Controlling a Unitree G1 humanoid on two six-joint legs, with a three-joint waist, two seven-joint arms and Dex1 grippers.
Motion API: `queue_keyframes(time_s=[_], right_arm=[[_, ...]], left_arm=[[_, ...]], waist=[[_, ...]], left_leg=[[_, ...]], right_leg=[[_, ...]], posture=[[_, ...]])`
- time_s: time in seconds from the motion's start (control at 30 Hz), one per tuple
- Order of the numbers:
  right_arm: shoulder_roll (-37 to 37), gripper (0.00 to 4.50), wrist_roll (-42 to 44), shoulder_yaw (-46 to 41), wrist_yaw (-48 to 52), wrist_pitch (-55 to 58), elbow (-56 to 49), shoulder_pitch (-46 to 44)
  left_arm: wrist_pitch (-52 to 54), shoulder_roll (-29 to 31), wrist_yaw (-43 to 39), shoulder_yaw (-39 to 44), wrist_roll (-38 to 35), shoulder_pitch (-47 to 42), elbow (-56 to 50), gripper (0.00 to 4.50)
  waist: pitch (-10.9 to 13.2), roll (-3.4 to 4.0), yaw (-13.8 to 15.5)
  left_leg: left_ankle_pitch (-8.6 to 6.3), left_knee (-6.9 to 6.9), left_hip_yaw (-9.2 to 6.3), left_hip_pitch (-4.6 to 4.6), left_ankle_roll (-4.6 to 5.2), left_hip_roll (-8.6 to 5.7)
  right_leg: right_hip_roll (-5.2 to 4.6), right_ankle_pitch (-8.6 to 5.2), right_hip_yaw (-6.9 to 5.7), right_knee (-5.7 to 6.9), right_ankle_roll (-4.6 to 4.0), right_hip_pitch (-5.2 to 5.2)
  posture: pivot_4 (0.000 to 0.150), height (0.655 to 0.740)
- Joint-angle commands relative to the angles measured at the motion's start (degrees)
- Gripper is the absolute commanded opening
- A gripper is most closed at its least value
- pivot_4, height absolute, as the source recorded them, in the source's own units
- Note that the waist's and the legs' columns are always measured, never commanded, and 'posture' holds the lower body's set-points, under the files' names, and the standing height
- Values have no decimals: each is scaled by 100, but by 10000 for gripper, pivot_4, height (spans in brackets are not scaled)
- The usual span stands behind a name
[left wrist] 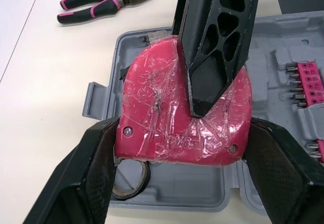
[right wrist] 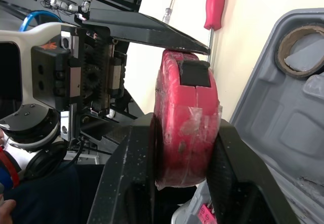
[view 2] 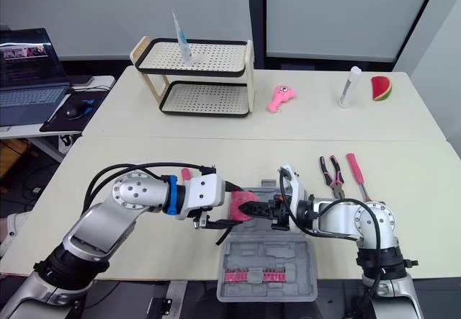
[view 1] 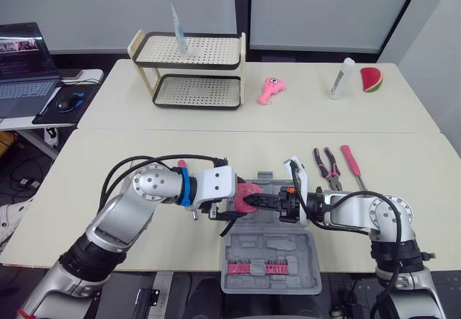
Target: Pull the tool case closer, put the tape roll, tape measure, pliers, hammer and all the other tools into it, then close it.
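The pink tape measure [left wrist: 152,107] hangs just above the open tool case [view 1: 270,247], gripped from opposite sides. The left gripper [left wrist: 182,124] clamps its edges and the right gripper [right wrist: 185,125] pinches its flat faces. The case lies straight below with the tape roll [left wrist: 130,181] in it, so either arm is equally placed to lower it.

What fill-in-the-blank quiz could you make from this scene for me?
1. The left end effector and the right end effector both grip the pink ____.
2. The tape roll lies inside the open grey ____.
3. The pliers lie outside it, on the ____.
Missing words: tape measure; case; table.
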Motion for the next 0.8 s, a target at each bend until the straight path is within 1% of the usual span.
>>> queue_keyframes(time_s=[0.03,0.2,0.27,0.33,0.4,0.5,0.6,0.67,0.8], right_arm=[[-35,9353,336,46,10,-81,-89,-41],[-173,8979,509,60,-54,-130,-17,-37],[-295,8776,640,46,-85,-139,-16,-20],[-488,8122,820,30,-115,-148,-32,9],[-797,8072,1089,-4,-145,-168,-85,74],[-1384,8071,1593,-34,-188,-254,-241,219],[-2403,8070,2227,-264,-98,-291,-426,545],[-3205,8070,2367,-574,265,-174,-481,892],[-4466,8069,2373,-1114,1207,70,-515,1563]], left_arm=[[-195,5,10,120,-62,76,-88,32755],[-363,66,-78,247,-194,242,-41,32755],[-346,162,-196,362,-316,316,-30,40198],[-433,286,-363,497,-478,387,-6,45000],[-538,391,-559,710,-751,495,-7,45000],[-648,563,-789,1030,-1080,705,-44,45000],[-772,798,-1046,1318,-1352,1025,-160,45000],[-756,825,-1072,1449,-1547,1173,-289,45000],[-671,751,-977,1494,-1811,1273,-548,45000]], waist=[[0,0,0],[0,0,1],[0,0,1],[0,0,2],[0,0,3],[0,0,12],[3,5,13],[5,6,34],[5,5,44]], left_leg=[[0,0,0,0,0,0],[0,0,1,0,0,0],[0,0,0,0,0,0],[0,0,1,-1,0,0],[0,0,0,-1,0,0],[0,0,-1,-2,0,0],[0,-1,1,-4,1,0],[-1,0,1,-7,1,-1],[-1,3,-3,-3,1,2]], right_leg=[[0,0,0,0,0,0],[-1,0,1,-1,0,0],[-1,0,1,-1,0,0],[-1,0,0,-1,0,0],[-1,0,0,-2,0,0],[-5,0,-1,-5,0,2],[-9,0,1,-9,0,1],[-11,0,1,-15,0,4],[-11,0,2,-40,-1,28]], posture=[[1500,7290],[1500,7290],[1500,7290],[1500,7290],[1500,7290],[1500,7290],[1500,7290],[1500,7290],[1500,7290]])
